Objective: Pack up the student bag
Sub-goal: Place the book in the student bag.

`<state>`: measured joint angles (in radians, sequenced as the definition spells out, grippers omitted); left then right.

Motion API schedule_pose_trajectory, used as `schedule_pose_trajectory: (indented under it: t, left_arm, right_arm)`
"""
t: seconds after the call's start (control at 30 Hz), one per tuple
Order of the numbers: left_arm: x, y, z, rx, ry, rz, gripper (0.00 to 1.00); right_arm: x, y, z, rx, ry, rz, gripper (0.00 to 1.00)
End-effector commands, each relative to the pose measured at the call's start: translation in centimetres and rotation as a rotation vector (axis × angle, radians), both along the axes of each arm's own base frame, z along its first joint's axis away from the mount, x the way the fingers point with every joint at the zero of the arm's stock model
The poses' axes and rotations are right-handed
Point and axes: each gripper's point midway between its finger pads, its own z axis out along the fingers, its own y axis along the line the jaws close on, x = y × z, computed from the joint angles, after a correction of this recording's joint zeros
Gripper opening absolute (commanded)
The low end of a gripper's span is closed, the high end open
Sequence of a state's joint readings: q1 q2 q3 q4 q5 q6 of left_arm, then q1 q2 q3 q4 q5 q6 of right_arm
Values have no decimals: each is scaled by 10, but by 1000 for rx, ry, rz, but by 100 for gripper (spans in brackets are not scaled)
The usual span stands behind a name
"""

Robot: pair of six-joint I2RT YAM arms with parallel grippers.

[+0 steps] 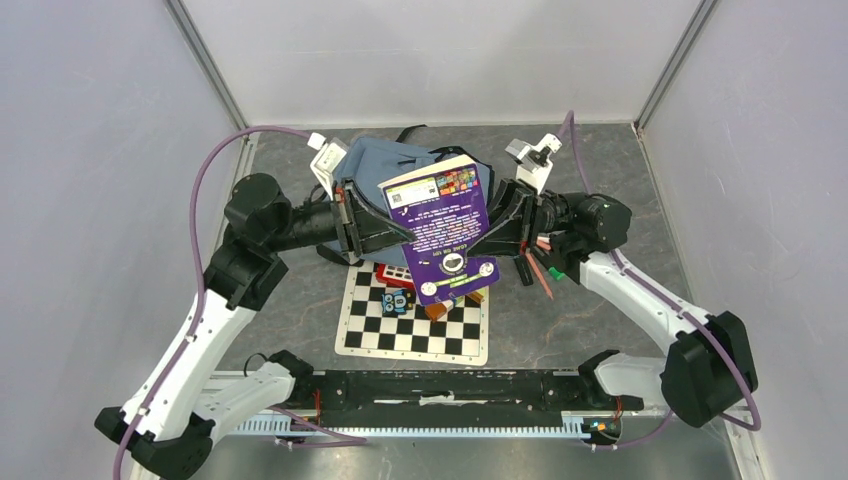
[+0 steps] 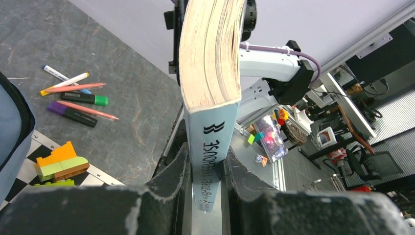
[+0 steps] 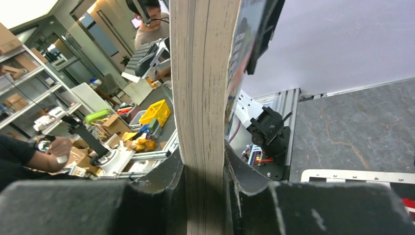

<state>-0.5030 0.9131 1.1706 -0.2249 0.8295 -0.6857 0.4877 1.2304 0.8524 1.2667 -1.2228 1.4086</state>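
A thick purple-covered book (image 1: 440, 225) hangs tilted in the air above the chessboard (image 1: 415, 335), in front of the dusty-blue student bag (image 1: 385, 160). My left gripper (image 1: 395, 232) is shut on the book's pale-blue spine (image 2: 210, 142), which runs up between the pads at the gripper (image 2: 206, 171). From the other side, my right gripper (image 1: 492, 235) clamps the book's page edge (image 3: 203, 73), with both pads pressed against the paper at the gripper (image 3: 205, 181). The book hides most of the bag's opening. A corner of the bag (image 2: 12, 127) shows at the left of the left wrist view.
Coloured pens and markers (image 2: 73, 98) lie on the dark table right of the board, under my right arm (image 1: 535, 268). Toy bricks (image 2: 61, 164) and small objects (image 1: 395, 300) sit on the chessboard. White enclosure walls stand close on three sides.
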Motion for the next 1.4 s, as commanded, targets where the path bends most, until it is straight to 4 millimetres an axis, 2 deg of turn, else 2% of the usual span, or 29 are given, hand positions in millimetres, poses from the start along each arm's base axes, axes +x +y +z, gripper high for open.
schedule_pose_trajectory:
  t: [0.0,0.07,0.13,0.17,0.2,0.23,0.3,0.37,0.4,0.5,0.6,0.67,0.8,0.87,0.93,1.03,1.17,1.23,1.37]
  left_arm:
    - [5,5,10,2,-66,47,2]
    - [8,7,5,20,-61,69,2]
    - [15,9,-4,55,-59,109,2]
    - [19,11,-8,73,-58,133,5]
    - [25,14,-16,102,-52,170,20]
    - [33,17,-24,133,-46,215,46]
    - [48,24,-41,194,-29,291,82]
    - [62,29,-59,250,-9,360,97]
    - [72,33,-69,281,7,412,99]
    - [96,34,-97,361,53,506,100]
    - [117,23,-120,396,117,586,100]
    - [127,3,-132,402,144,602,100]
    - [148,-49,-159,475,160,617,100]
    - [161,-74,-170,512,169,621,100]
    - [175,-97,-189,577,167,632,100]
    - [197,-123,-199,642,145,659,100]
    - [226,-145,-207,683,116,691,100]
    - [240,-145,-211,726,90,742,100]
    - [260,-136,-232,866,46,820,100]
  right_arm:
    - [-16,-7,14,45,-62,26,17]
    - [-1,-1,6,1,-23,-28,1]
    - [20,7,-6,-62,-50,-130,0]
    - [32,10,-15,-128,-34,-187,0]
    - [49,11,-20,-175,-89,-280,0]
    - [66,9,-31,-256,-107,-373,0]
    - [93,-2,-47,-385,-103,-539,0]
    - [115,-17,-61,-470,-62,-667,0]
    - [125,-26,-70,-506,-28,-727,0]
    - [150,-54,-87,-577,35,-884,0]
    - [174,-91,-87,-611,39,-1054,0]
    - [188,-117,-80,-639,14,-1170,0]
    - [204,-166,-72,-755,-44,-1392,0]
    - [209,-187,-77,-822,-47,-1482,0]
    - [210,-206,-88,-879,-30,-1576,0]
    - [204,-215,-99,-871,-20,-1630,0]
    - [191,-210,-117,-839,6,-1598,0]
    - [186,-208,-123,-833,15,-1582,0]
    - [181,-204,-130,-828,20,-1556,0]
